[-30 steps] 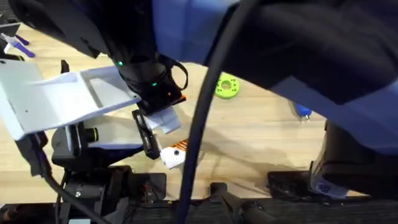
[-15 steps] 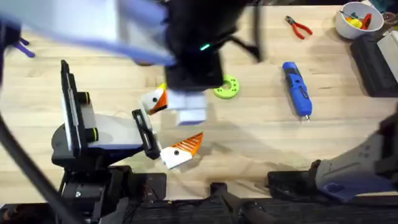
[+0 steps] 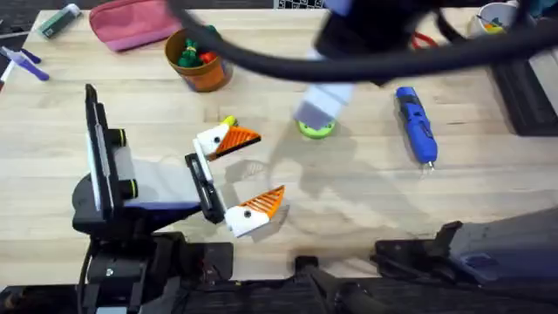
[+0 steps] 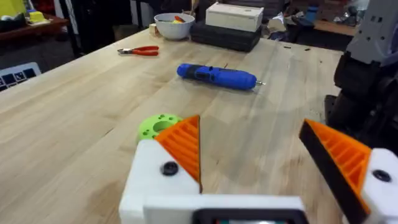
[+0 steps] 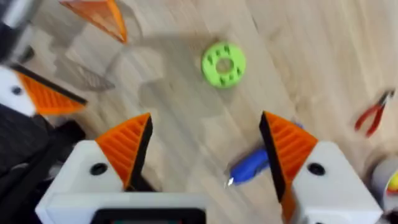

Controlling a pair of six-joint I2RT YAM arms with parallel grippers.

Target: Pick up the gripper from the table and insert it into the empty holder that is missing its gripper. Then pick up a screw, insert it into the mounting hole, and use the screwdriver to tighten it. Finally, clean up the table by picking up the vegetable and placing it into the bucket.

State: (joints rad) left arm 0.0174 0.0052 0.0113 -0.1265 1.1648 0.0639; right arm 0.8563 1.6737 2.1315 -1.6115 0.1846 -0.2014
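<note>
Holder apparently filled (both bases orange-tipped), so screw stage: left hand and right hand spread, empty; next, locating a screw, then blue screwdriver.

Blue screwdriver flat on table; bucket upright.

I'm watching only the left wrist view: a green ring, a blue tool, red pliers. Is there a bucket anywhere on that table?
Observer: Yes. The overhead view shows an orange-brown bucket at the table's far left, with green and red toys inside.
Operator: Anything closer to the robot?
Observer: The left gripper at the near left carries two white bases, one tipped with the upper orange wedge, the other with the lower orange wedge.
Operator: And the other arm?
Observer: The right wrist view shows the right end effector open and holding nothing.
</note>
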